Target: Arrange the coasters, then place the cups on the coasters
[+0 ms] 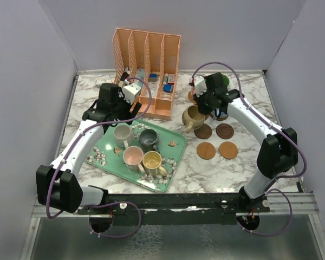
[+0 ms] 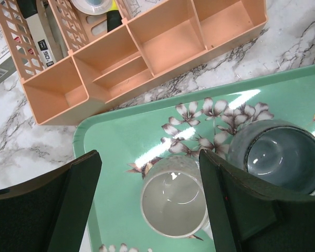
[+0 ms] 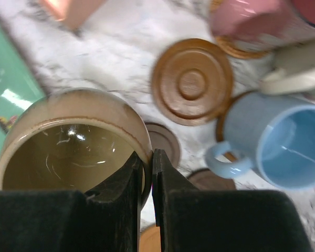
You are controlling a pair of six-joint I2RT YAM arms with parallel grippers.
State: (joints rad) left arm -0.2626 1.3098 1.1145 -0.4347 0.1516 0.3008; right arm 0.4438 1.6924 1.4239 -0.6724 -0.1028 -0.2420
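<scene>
My right gripper (image 3: 147, 163) is shut on the rim of a tan cup (image 3: 73, 142), one finger inside and one outside. In the top view this cup (image 1: 194, 118) hangs tilted between the tray and four bare coasters (image 1: 215, 141). A ringed brown coaster (image 3: 191, 81) lies beyond it. A blue cup (image 3: 283, 147) and a pink cup (image 3: 247, 21) stand on coasters. My left gripper (image 2: 149, 157) is open, above and behind a cream cup (image 2: 173, 202) without touching it. A grey-blue cup (image 2: 283, 157) stands beside it.
The green floral tray (image 1: 176, 154) also holds a pink cup (image 1: 133, 156) and a yellow cup (image 1: 152, 161). An orange desk organiser (image 1: 149, 70) stands at the back, close behind the left gripper. White walls enclose the marble table on three sides.
</scene>
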